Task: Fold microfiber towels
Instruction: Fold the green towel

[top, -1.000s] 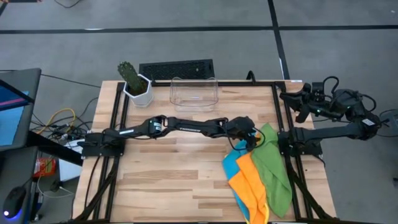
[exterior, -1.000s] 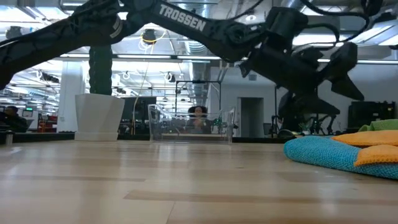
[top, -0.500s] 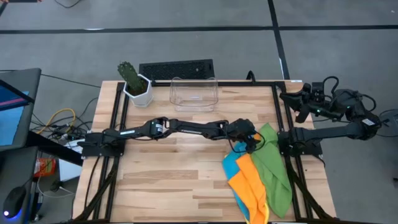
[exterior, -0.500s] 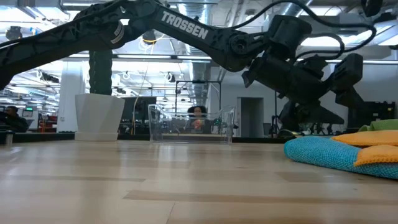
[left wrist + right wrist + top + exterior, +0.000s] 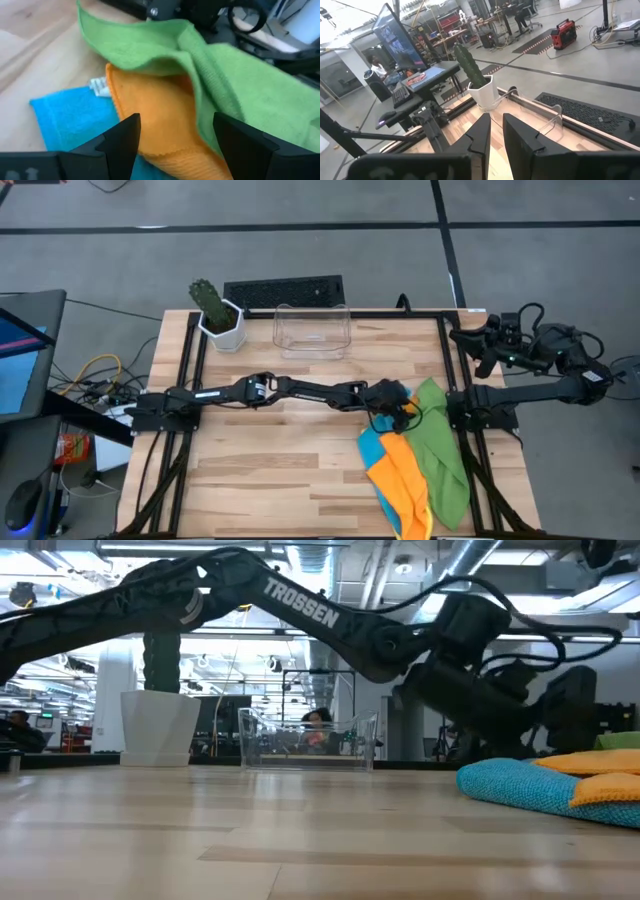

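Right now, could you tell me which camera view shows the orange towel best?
The left wrist view: the orange towel fills the middle, overlapping the blue towel, partly under the green towel, between the open left gripper fingers. The high view shows only part of it, small. The low view shows only edges. The right wrist view misses it.

Green towel (image 5: pixel 235 85), orange towel (image 5: pixel 155 115), blue towel (image 5: pixel 75 120) with white tag (image 5: pixel 100 86) are showing ahead of my black left gripper (image 5: pixel 172 137). Light striped-wood table (image 5: pixel 290 450) is lying under it. Green cactus (image 5: pixel 207 298), white pot (image 5: pixel 225 330).
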